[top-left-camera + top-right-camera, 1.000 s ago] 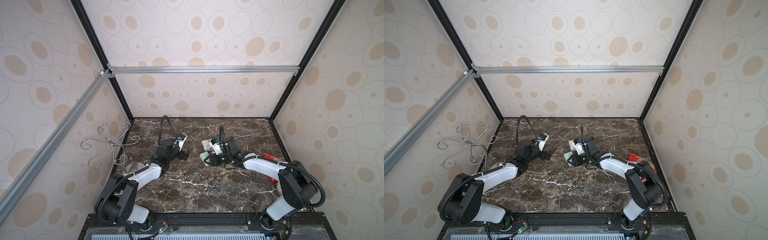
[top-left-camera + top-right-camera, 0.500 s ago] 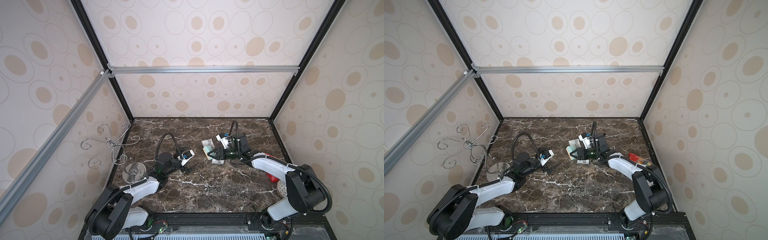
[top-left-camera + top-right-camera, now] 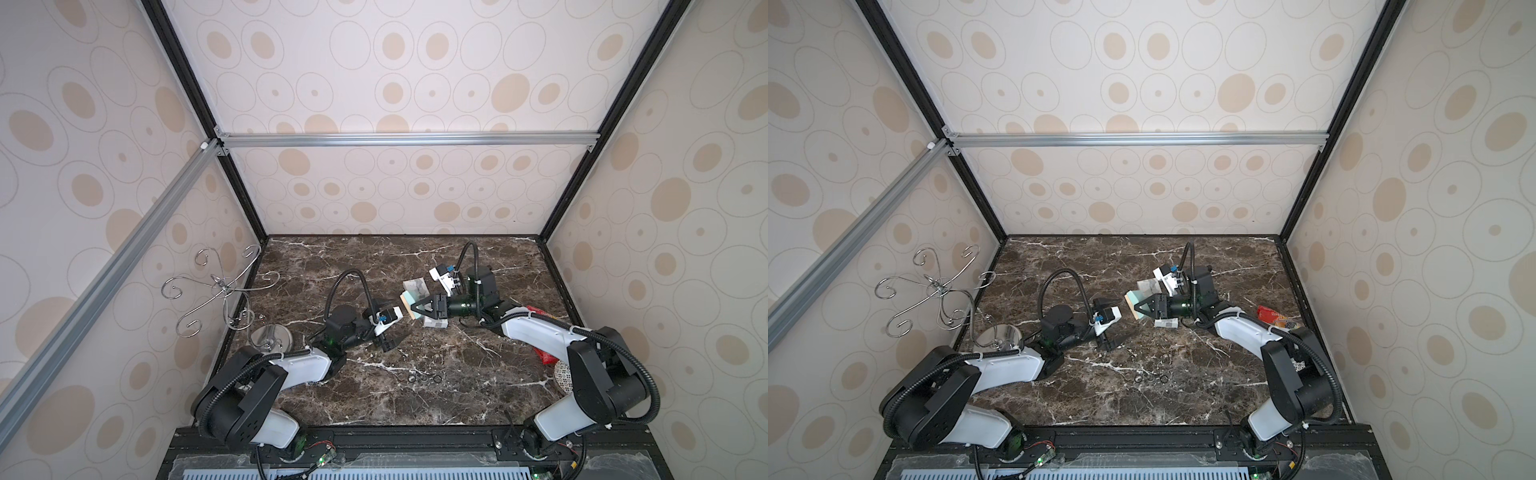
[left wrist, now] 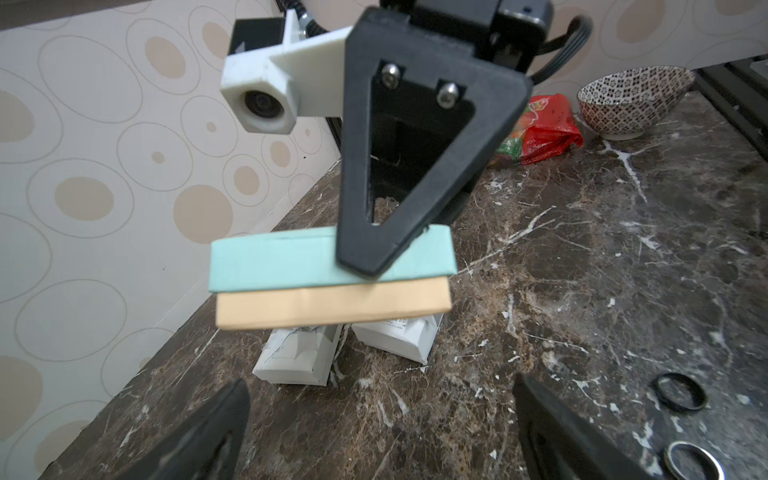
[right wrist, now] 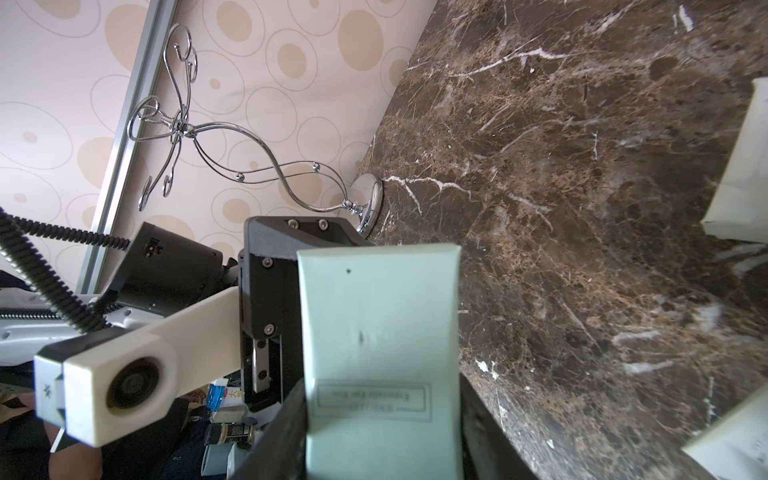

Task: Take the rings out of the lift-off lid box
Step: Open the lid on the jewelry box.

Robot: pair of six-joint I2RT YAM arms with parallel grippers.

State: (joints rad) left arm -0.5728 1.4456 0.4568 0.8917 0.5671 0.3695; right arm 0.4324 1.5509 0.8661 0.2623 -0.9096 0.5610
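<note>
My right gripper point(image 3: 415, 309) point(image 5: 382, 436) is shut on the lift-off lid box point(image 3: 409, 305) point(image 3: 1133, 301) and holds it off the table. The box point(image 4: 291, 266) point(image 5: 380, 332) has a mint lid seated on a tan base. My left gripper point(image 3: 388, 328) point(image 4: 382, 440) faces the box from just to its left, open and empty. Three rings point(image 3: 424, 379) point(image 3: 1148, 379), thin dark hoops, lie in a row on the marble nearer the front. Two of the rings point(image 4: 680, 392) show in the left wrist view beside one of my left fingers point(image 4: 552, 436).
Two small white boxes point(image 3: 415, 286) point(image 3: 435, 323) sit on the marble under and behind the held box. A curly silver wire stand point(image 3: 224, 291) rises at the left wall. A red packet point(image 4: 544, 129) and a patterned bowl point(image 4: 631, 99) lie at the right edge.
The left arm moved toward the front right and the right gripper carried the box rightward. Since half a second ago the two grippers have come a little closer together.
</note>
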